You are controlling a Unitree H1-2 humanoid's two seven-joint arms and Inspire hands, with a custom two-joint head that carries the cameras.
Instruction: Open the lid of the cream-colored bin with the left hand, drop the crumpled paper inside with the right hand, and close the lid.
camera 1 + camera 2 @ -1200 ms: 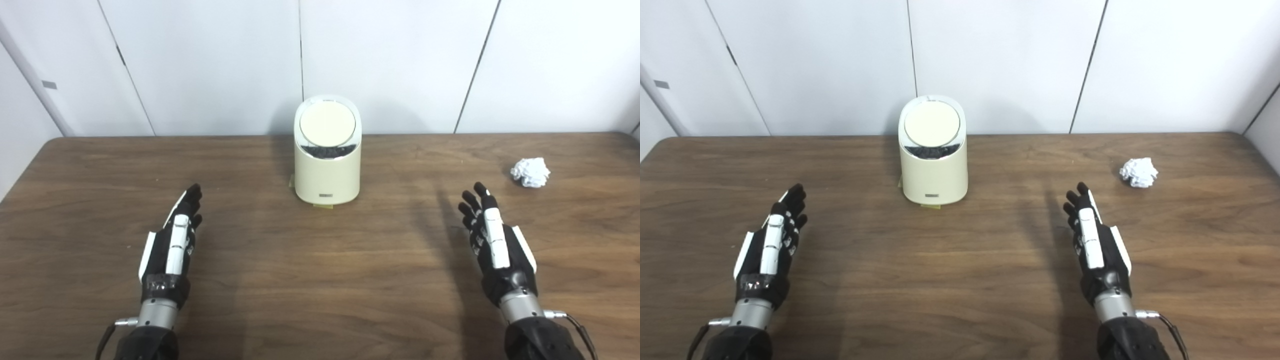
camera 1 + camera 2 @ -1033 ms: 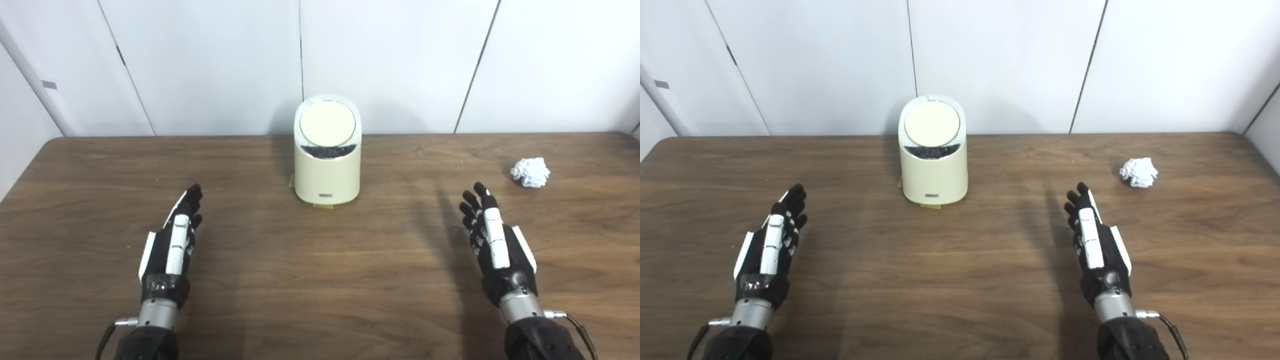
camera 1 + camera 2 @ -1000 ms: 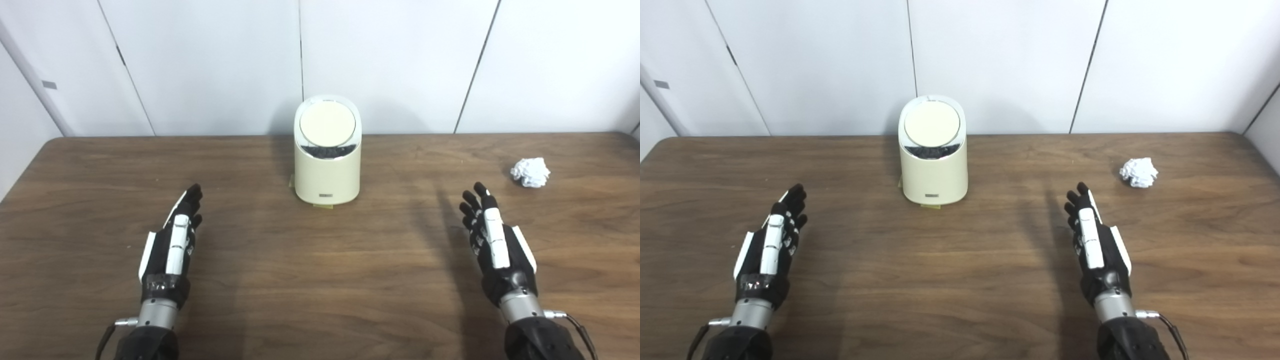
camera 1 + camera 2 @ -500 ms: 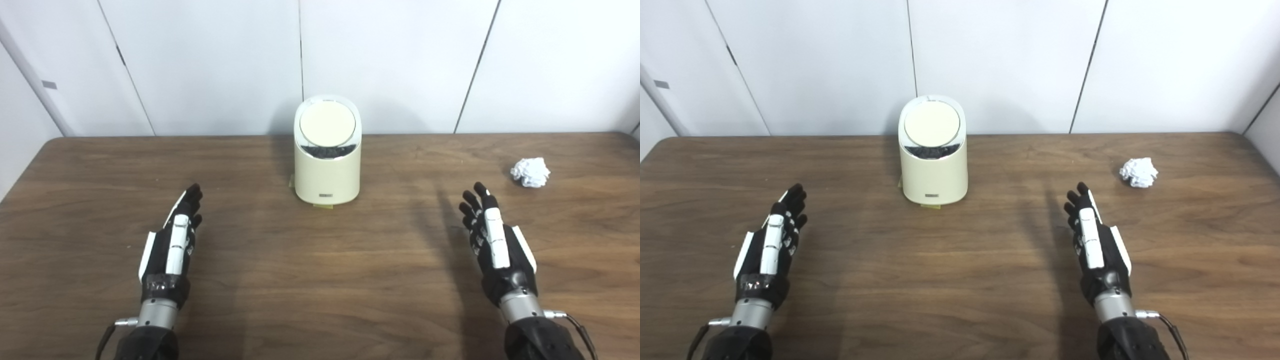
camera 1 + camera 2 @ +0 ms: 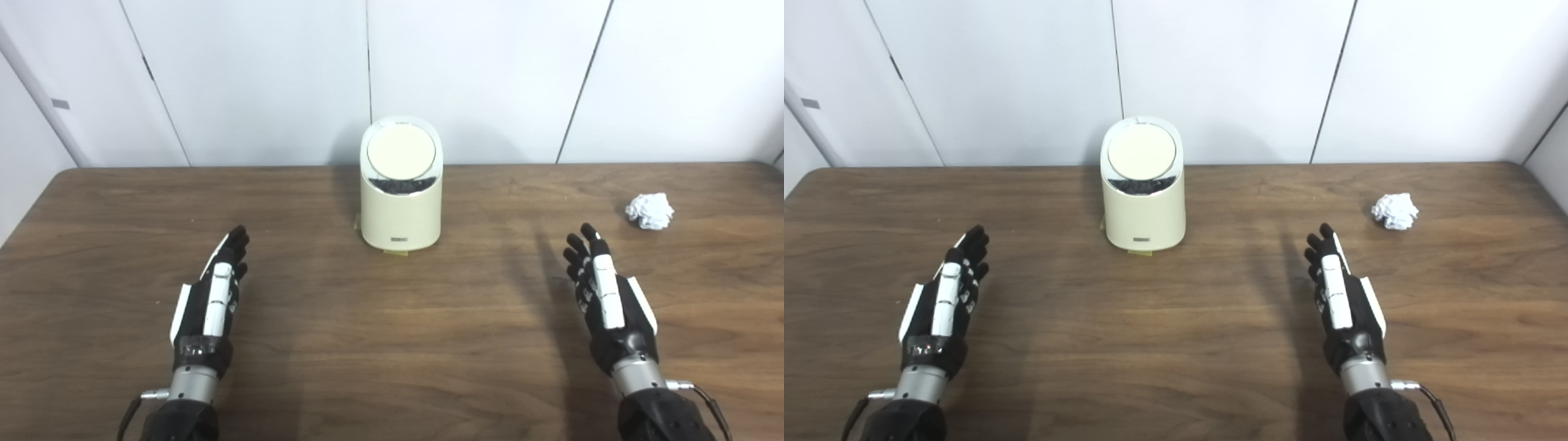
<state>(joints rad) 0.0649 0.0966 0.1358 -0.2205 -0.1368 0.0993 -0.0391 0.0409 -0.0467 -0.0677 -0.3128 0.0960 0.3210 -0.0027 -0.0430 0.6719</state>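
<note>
Left eye view
Bin (image 5: 401,211): at the table's far middle, lid (image 5: 401,153) down.
Left hand (image 5: 211,300): empty, fingers straight and apart, well short of the bin.

Right eye view
Paper (image 5: 1394,211): far right on the table (image 5: 1176,343).
Right hand (image 5: 1344,303): empty, fingers spread, near the paper, likely staged for pickup.

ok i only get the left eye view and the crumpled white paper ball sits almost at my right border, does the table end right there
observer: No. In the right eye view the brown wooden table carries on past the crumpled white paper ball. Its right edge shows there, slanting from the far corner to the picture's right border, well apart from the paper.
operator: and whats past that edge
observer: A pale side wall stands there. It meets the white panelled back wall just behind the table's far right corner.
</note>
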